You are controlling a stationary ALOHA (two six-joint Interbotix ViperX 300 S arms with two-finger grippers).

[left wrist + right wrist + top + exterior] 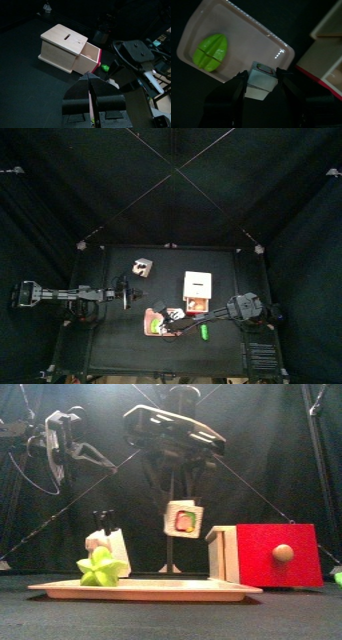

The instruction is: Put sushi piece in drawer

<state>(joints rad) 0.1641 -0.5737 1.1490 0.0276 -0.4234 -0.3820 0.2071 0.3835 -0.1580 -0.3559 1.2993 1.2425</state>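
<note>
The sushi piece (260, 81), a pale block with a green and orange face (185, 519), hangs in the air between the jaws of my right gripper (261, 76). It is above the right end of the pink tray (174, 590), just left of the drawer (267, 556). The drawer is a cream cabinet (63, 46) with its red compartment (94, 59) pulled out, knob facing front. My left gripper (90, 90) hovers some way from the drawer, jaws together and holding nothing. From above, the right arm reaches over the tray (158, 326) beside the drawer (198, 293).
A green star-shaped toy (210, 50) lies on the tray's left part (99, 568). A small white object (107, 545) stands behind the tray, further back on the table (143, 266). Black curtains surround the table.
</note>
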